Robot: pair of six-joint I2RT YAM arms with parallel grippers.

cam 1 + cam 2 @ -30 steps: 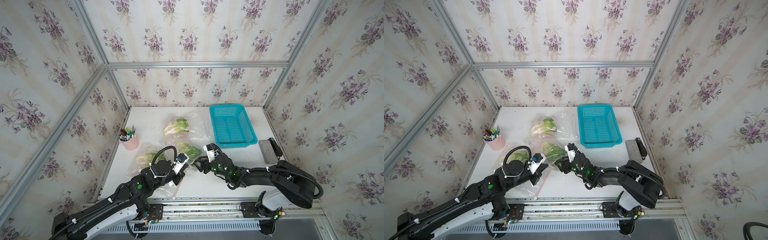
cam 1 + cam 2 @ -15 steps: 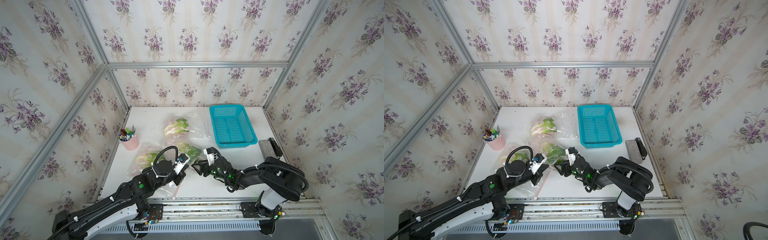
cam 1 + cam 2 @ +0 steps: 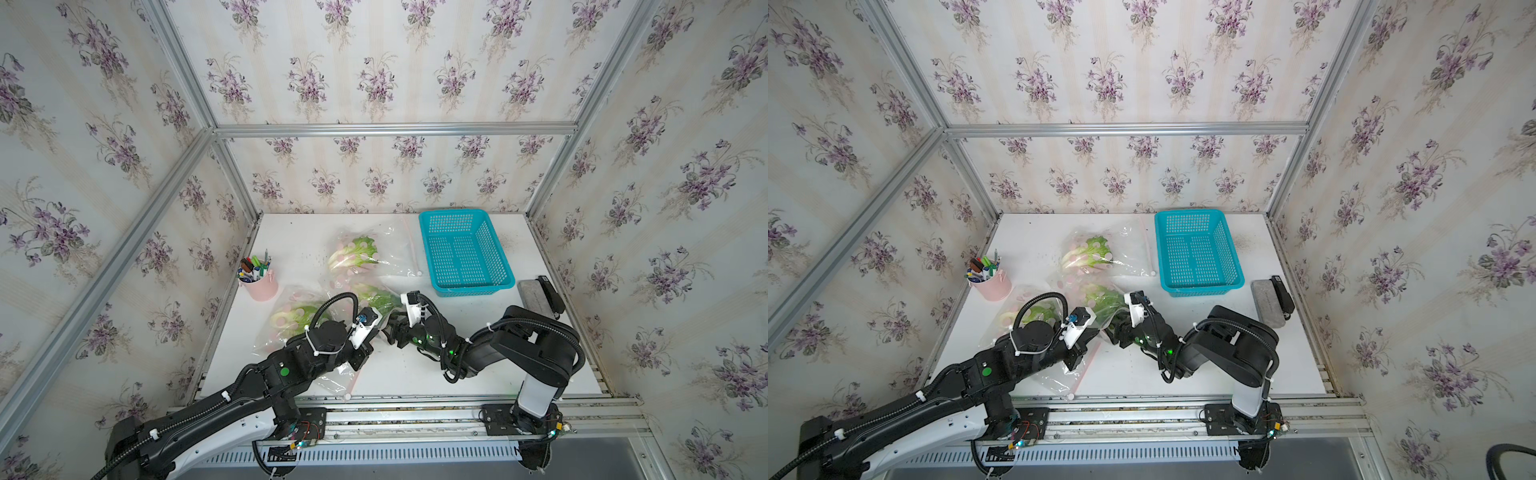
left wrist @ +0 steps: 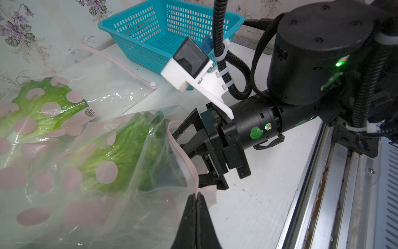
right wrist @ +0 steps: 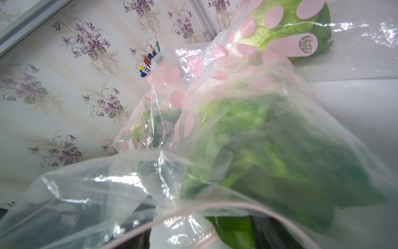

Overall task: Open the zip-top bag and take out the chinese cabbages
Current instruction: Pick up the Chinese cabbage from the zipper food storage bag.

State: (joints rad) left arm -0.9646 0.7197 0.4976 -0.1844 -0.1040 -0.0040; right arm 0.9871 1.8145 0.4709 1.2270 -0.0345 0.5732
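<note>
**Both top views.** Count on the white counter (image 3: 409,376):
- Three clear zip-top plastic bags printed with pink dots: the far bag (image 3: 390,249), the middle bag (image 3: 340,286) and the near-left bag (image 3: 274,336).
- Three chinese cabbages, pale at the base and green in the leaf, one inside each bag: the far head (image 3: 353,255), the middle head (image 3: 376,298) and the near-left head (image 3: 297,318).
- One turquoise perforated plastic basket (image 3: 471,289), far right, just beside the far bag.
- One pink cup of pens (image 3: 264,286) at the left edge.
- One grey oblong block (image 3: 534,296) at the right edge, with one black oblong item (image 3: 549,291) against it.

The room has walls in purple-flower wallpaper (image 3: 374,83), framed by aluminium rails (image 3: 395,129).

**Left wrist view.** The left jaws are closed, pinching the middle bag's pink zip strip (image 4: 182,153). The bag's mouth gapes. The right jaws stand apart at that mouth, with their tips hidden behind the strip. Contact with the head cannot be told.

**Right wrist view.** The bag's rim crosses the foreground and the middle head (image 5: 269,151) lies inside beyond it. The jaws' stance cannot be told here.
</note>
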